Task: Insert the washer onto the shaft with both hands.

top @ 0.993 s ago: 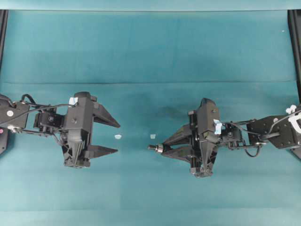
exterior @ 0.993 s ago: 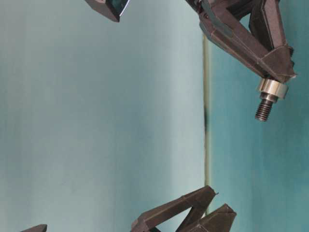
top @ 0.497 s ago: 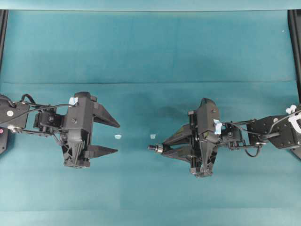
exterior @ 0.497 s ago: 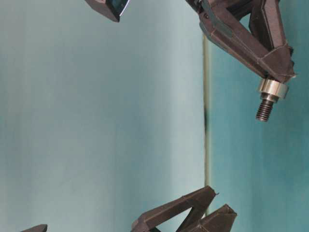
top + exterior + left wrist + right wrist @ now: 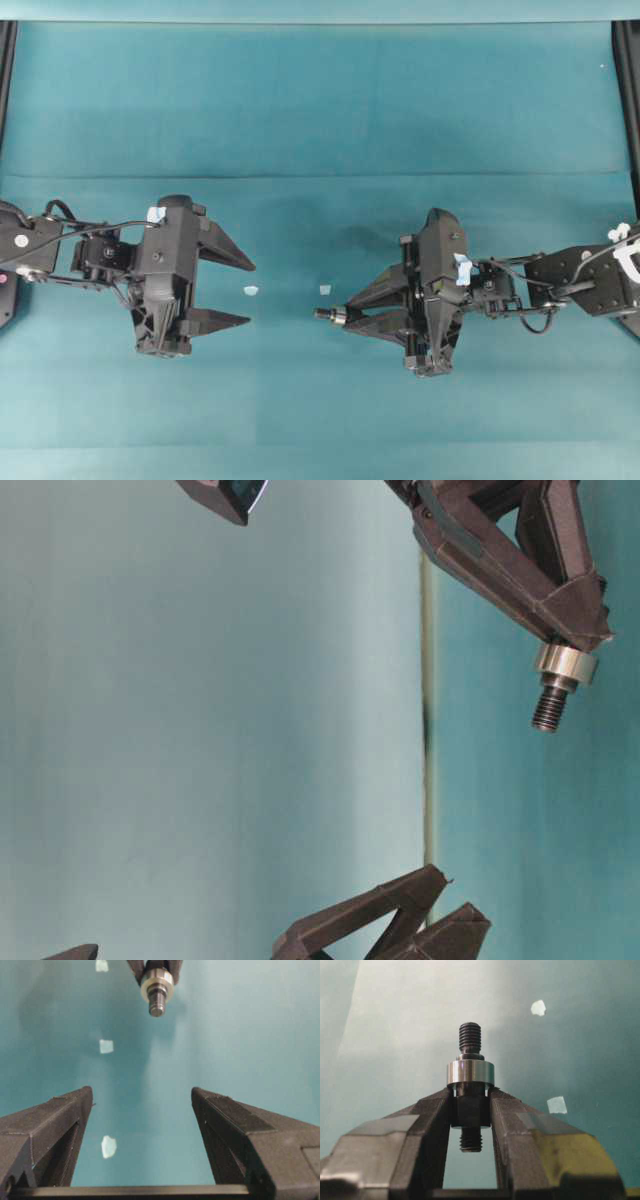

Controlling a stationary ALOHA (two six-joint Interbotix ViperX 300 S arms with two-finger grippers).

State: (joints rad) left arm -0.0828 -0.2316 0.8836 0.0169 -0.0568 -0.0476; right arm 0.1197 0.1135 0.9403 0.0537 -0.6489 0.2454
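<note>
We see the right hand (image 5: 348, 313) clenched on the shaft (image 5: 470, 1110) above the teal counter (image 5: 320, 110), its long axis lying level and in line with the fingers, the threaded tip pointing straight out toward the left hand (image 5: 245, 293). The washer (image 5: 470, 1072) sits on the shaft, resting against the fingertips (image 5: 437, 1102) with the thread protruding beyond it. We find the left hand released and grasping nothing, well apart from the shaft. Two pale tape scraps (image 5: 251, 290) lie on the counter between the hands.
</note>
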